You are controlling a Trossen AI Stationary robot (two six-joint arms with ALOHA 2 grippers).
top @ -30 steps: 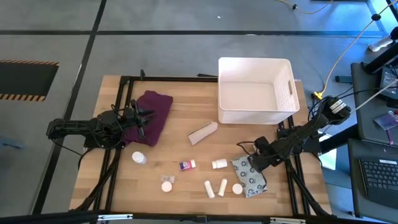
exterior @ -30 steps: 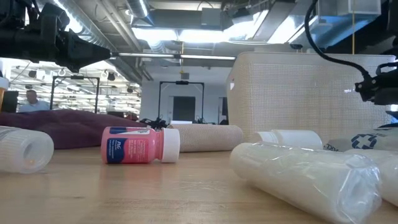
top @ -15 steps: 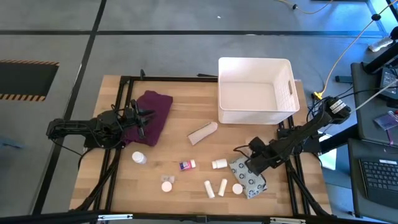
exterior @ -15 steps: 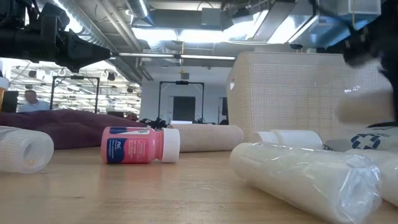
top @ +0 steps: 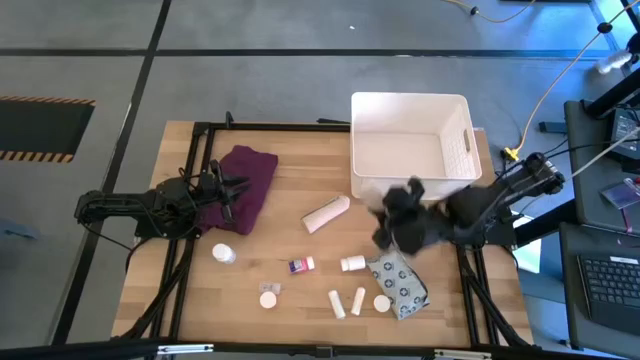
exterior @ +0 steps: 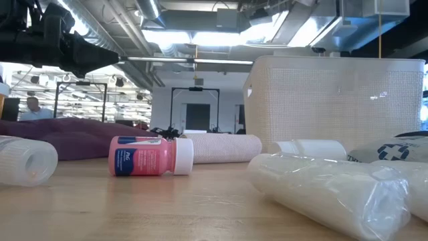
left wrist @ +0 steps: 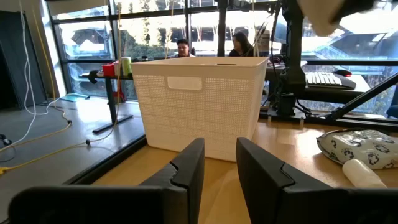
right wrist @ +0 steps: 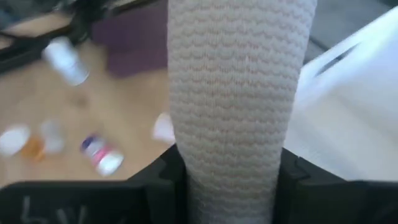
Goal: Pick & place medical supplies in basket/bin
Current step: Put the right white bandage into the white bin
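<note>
My right gripper (top: 400, 222) hangs above the table just near of the white bin (top: 410, 97), shut on a pale ribbed roll (right wrist: 233, 93). The grey patterned pouch (top: 400, 285), two tubes (top: 347, 300), round containers (top: 381, 302), a pink-labelled bottle (top: 300, 265), a white bottle (top: 222, 253) and a beige roll (top: 326, 213) all lie on the table. My left gripper (left wrist: 219, 165) waits above the purple cloth (top: 245, 185) at the left, its fingers a little apart. My right gripper pinches the ribbed roll between its two fingers (right wrist: 165, 177), one on each side of the roll's lower part (right wrist: 233, 165). The roll stands up past the fingers along their length. It is lifted clear of the table.
The bin stands at the far right of the table, and nothing shows inside it. Most of the small items lie along the near edge, between the middle and the right. Bare wood lies between the purple cloth and the bin. People sit in the room beyond the table.
My right gripper has risen from beside the pouch at the near right and swung toward the far edge and a little left, up to the bin's near wall. It carries the ribbed roll lifted clear. It has left the low view upward.
</note>
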